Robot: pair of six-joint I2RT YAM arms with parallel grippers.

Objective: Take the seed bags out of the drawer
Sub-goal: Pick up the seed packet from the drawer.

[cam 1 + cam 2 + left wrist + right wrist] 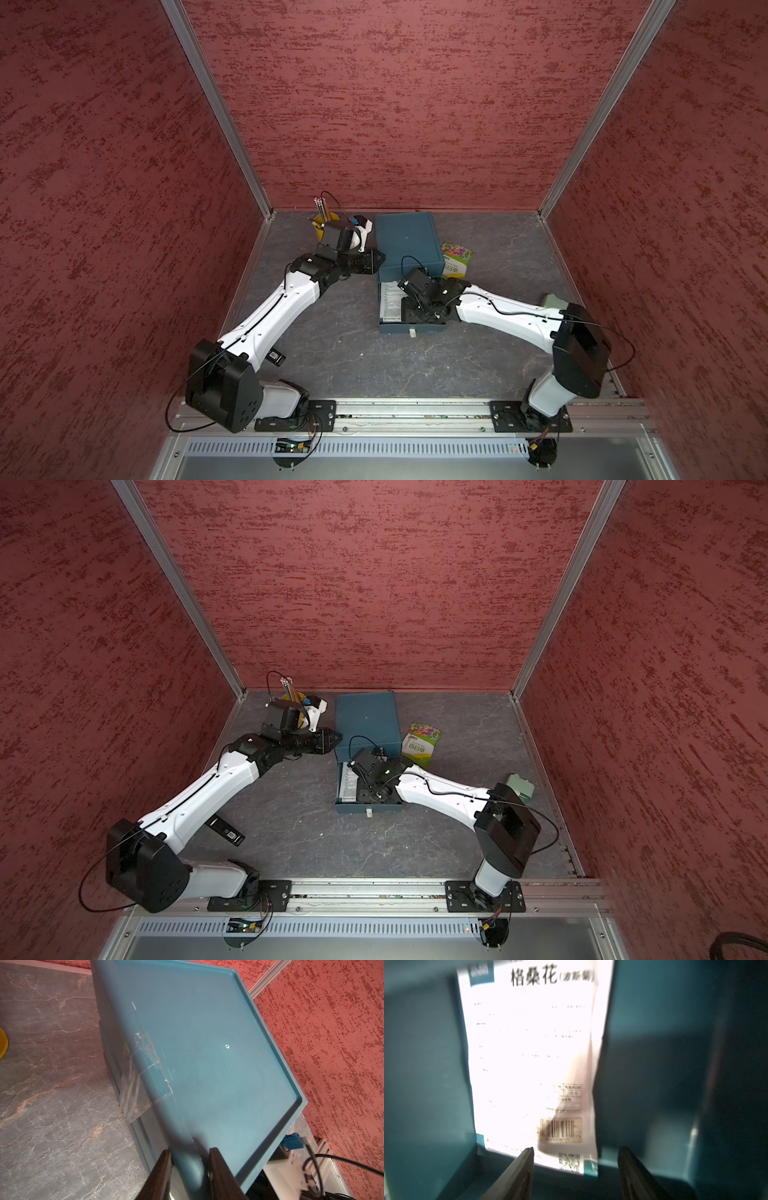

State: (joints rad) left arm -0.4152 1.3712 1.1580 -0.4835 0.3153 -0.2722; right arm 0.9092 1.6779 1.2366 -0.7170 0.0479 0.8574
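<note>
While spread, right pincer (577, 1147) over packet (529, 1053)

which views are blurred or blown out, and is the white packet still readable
Right wrist view: soft all over, the white seed bag glares out, only its heading and barcode readable, drawer walls dark. Left wrist view: cabinet top sharp, left gripper fingers blurred. Both top views: crisp, even light, bag print too small.
</note>
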